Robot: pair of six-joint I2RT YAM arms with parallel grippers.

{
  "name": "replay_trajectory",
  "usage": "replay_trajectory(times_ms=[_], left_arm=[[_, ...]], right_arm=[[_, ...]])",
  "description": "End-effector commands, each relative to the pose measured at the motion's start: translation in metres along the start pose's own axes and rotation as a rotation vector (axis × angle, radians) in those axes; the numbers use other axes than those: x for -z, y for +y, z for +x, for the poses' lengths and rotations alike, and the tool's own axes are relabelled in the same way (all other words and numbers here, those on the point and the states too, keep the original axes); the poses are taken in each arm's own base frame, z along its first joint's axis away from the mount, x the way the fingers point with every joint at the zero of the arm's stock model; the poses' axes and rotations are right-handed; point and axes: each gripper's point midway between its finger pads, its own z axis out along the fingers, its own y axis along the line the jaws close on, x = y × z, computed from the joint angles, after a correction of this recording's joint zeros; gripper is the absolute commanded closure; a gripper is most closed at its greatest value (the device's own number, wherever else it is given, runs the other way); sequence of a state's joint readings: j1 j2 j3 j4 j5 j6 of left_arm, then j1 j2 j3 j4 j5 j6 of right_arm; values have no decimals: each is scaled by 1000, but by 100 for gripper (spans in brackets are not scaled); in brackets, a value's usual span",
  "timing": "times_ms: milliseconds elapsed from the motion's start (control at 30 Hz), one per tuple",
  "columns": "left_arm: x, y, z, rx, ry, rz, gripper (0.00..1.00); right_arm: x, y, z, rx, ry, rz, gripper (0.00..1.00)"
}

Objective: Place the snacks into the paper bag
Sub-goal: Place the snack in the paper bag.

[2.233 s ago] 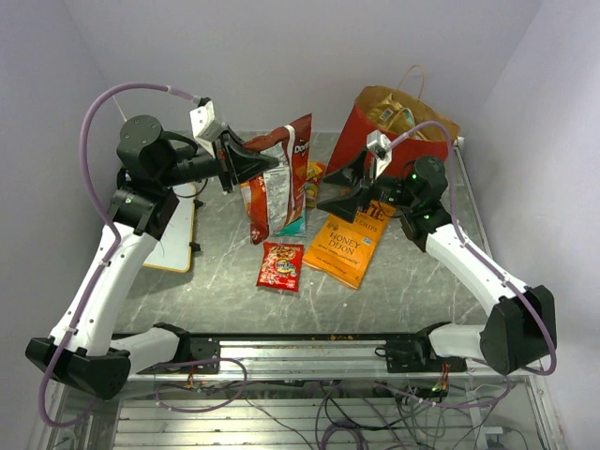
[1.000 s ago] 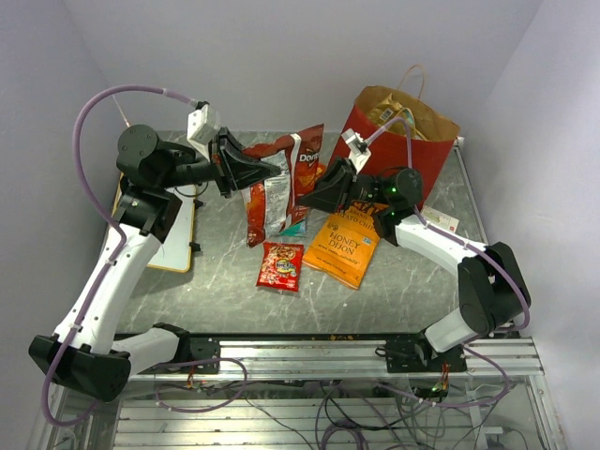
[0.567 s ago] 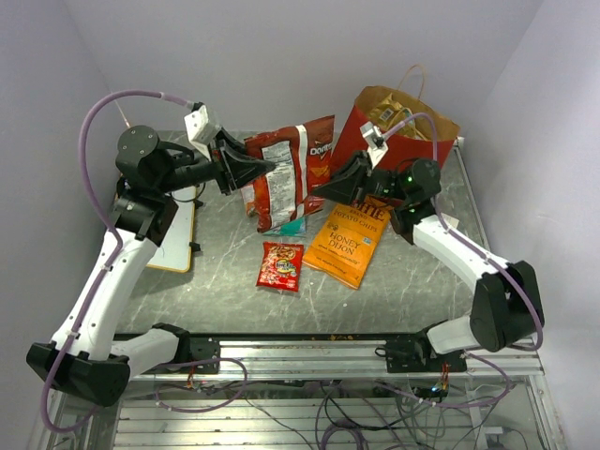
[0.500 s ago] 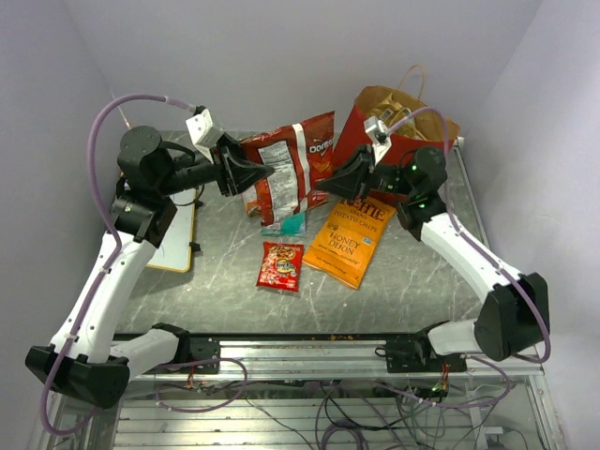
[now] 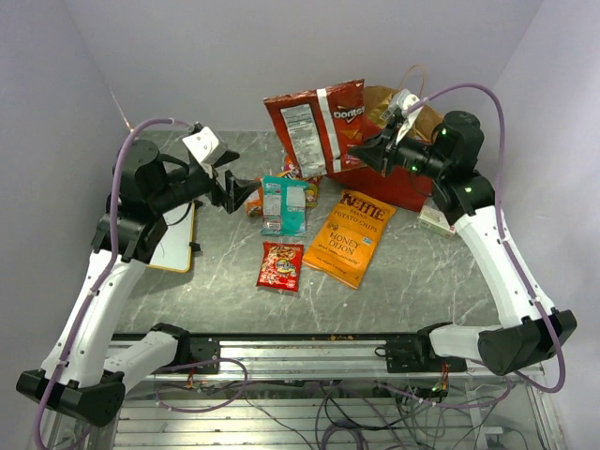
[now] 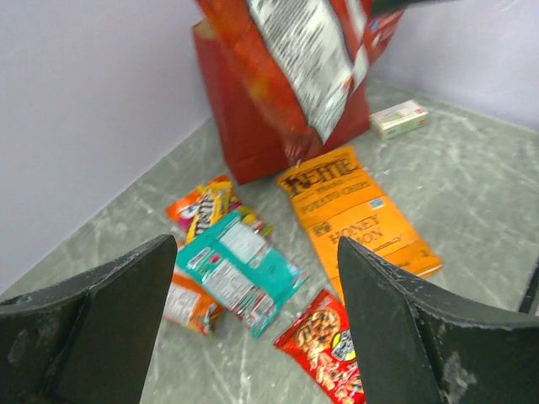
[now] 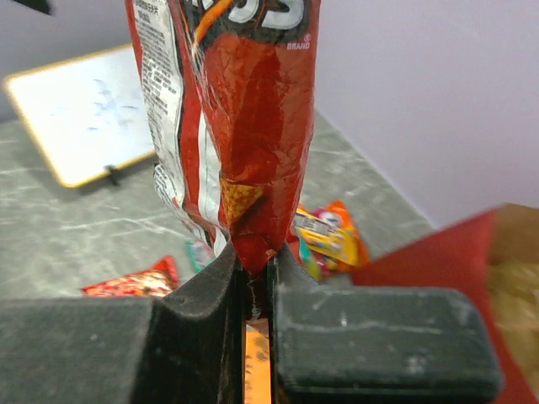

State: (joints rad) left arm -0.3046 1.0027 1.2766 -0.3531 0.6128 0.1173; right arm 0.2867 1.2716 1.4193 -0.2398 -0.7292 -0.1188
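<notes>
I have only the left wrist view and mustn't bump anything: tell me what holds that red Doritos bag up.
Observer: The right jaws, shut on an edge of the Doritos bag.
Operator: Give me its place against the paper bag.
Observer: Lifted off the table, left of the paper bag's mouth, not inside.
Operator: Name anything under my arm.
Observer: A white board lies flat beneath the left arm.

White link shells and black joint housings on left arm (image 5: 94, 291) and right arm (image 5: 506, 253); mauve cables (image 5: 155, 122) looping off both; matte black wedge fingers (image 6: 109, 320) on left gripper (image 6: 257, 252).
</notes>
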Motion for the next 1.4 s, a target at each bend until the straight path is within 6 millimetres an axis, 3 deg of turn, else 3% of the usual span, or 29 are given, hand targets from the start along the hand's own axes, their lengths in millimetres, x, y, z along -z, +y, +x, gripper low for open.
replay_trajectory(times_ms=[0,333,467,600,767,933,1367], left_arm=[[10,29,25,-36,76,-174,12],[14,25,34,-48,78,-165,14],[14,25,35,-41,72,-163,14],[14,25,38,-37,73,-156,15],[12,24,40,-32,75,-144,16],[10,25,44,-34,82,-146,16],[10,24,45,-42,82,-135,16]], right_arm=[[30,-49,-9,162,137,275,100],[86,-118,-79,383,175,699,100],[102,-138,-98,436,193,800,100],[116,-163,-98,456,246,884,100],[136,-197,-86,467,340,984,100],[143,-226,-58,502,479,1001,100],[116,-247,51,489,838,726,100]])
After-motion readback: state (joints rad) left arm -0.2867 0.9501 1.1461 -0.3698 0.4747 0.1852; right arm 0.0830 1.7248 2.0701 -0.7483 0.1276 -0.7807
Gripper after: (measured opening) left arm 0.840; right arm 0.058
